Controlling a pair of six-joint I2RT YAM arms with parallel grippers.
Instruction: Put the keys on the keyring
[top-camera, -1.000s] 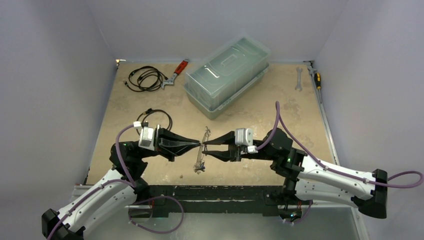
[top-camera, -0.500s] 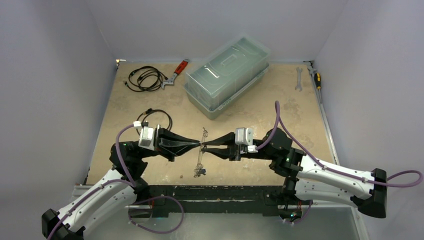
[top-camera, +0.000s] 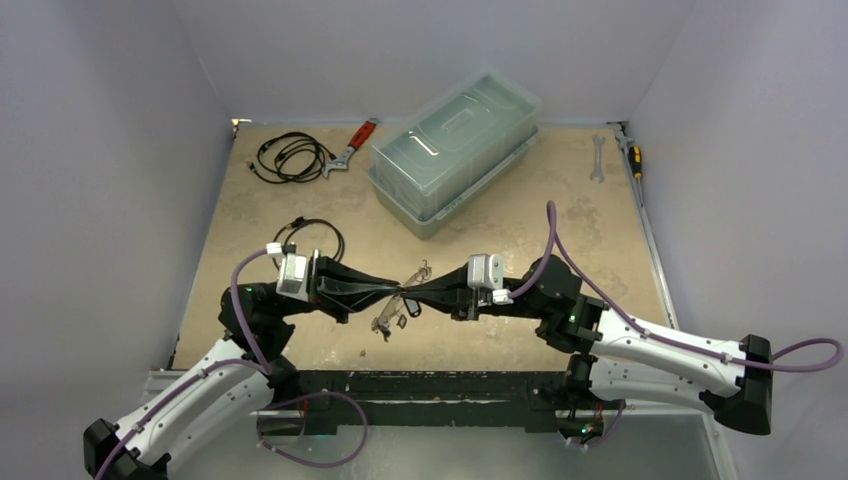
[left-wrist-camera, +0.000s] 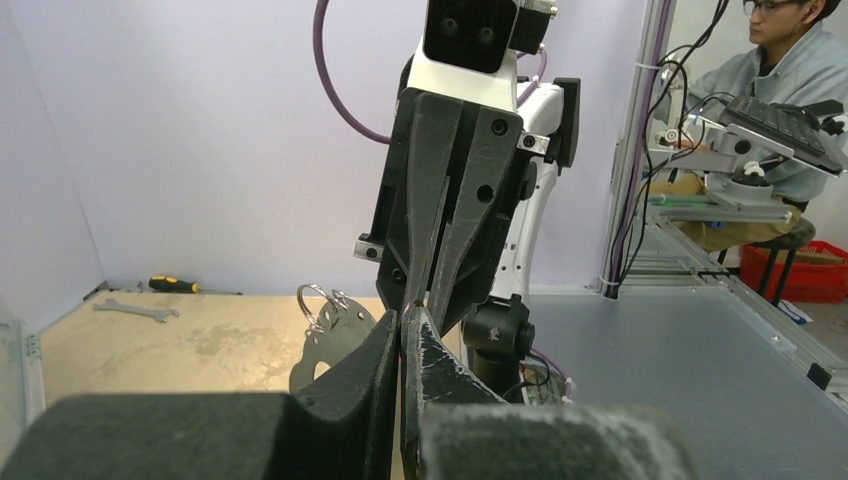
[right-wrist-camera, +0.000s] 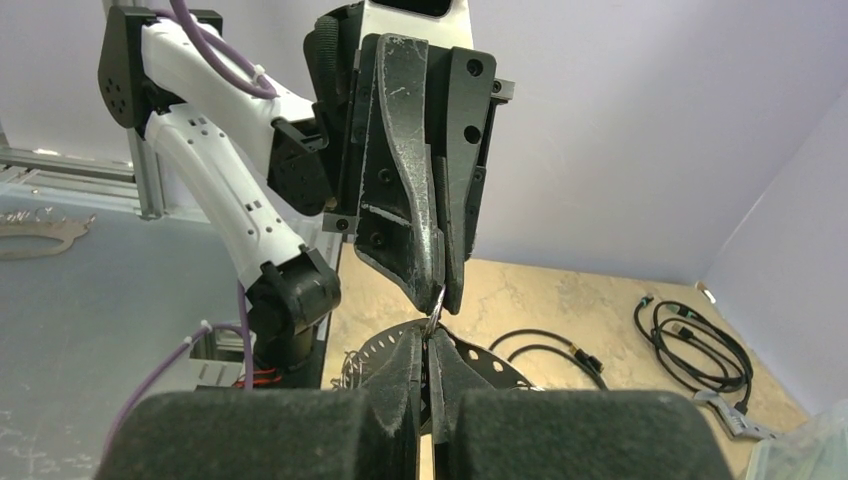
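Our left pincer (top-camera: 393, 292) and right pincer (top-camera: 415, 292) meet tip to tip, pinching the keyring (top-camera: 419, 269); keys (top-camera: 384, 323) hang toward seven o'clock.

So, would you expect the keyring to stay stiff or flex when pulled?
Probably stays stiff: the keyring is a flat metal plate. Likely light, since pinches at the jaws' tips hold it aloft. The keys dangle, so may swing.

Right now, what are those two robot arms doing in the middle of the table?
The left gripper and the right gripper meet tip to tip above the table, both pinched shut on a flat metal plate. The plate hangs tilted between them, with small keys dangling near its lower end. Whether every key is on it is too small to tell.
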